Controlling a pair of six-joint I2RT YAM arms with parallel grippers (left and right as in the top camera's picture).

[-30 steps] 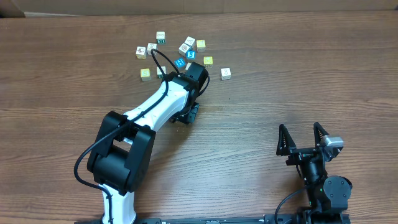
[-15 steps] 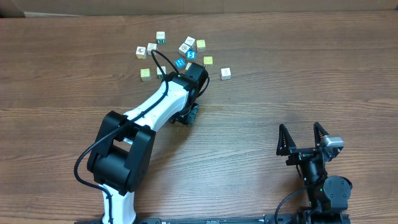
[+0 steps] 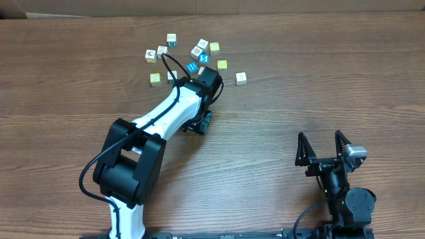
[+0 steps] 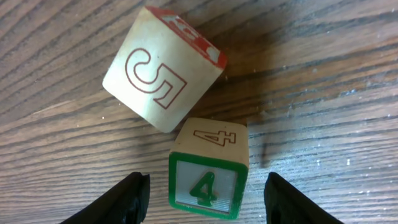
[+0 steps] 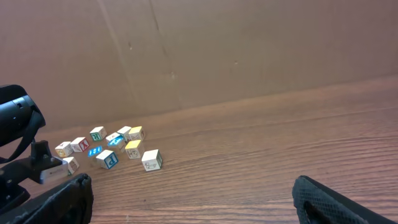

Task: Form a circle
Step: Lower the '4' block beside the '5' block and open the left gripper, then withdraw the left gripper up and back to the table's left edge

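We see the left arm (image 3: 176, 106) reach out over the brown table (image 3: 332, 66). The circle (image 3: 200, 52) is a tight little bunch of about six small cubes, white, blue and yellow. It sits just past the tip of the left arm, on the far side. The loose cubes (image 3: 222, 64), some of them yellow, lie around the tip of the left arm, on both sides of it.

At the end of the left arm, the left hand (image 4: 208, 186) points down at the table. Its two black fingers (image 4: 134, 190) stand apart, one on each side of a cube with a green 4 (image 4: 210, 155). There is a gap between each finger and this cube, so the hand is loose and is not squeezing it. A cube with a red 5 (image 4: 158, 71) sits turned askew, just a bit farther out from the left arm. Its corner comes right up to the 4 cube, but we cannot tell if they touch.

The right hand (image 3: 319, 138) is well apart from the left arm, off to its right. Its fingers are spread wide and hold nothing.
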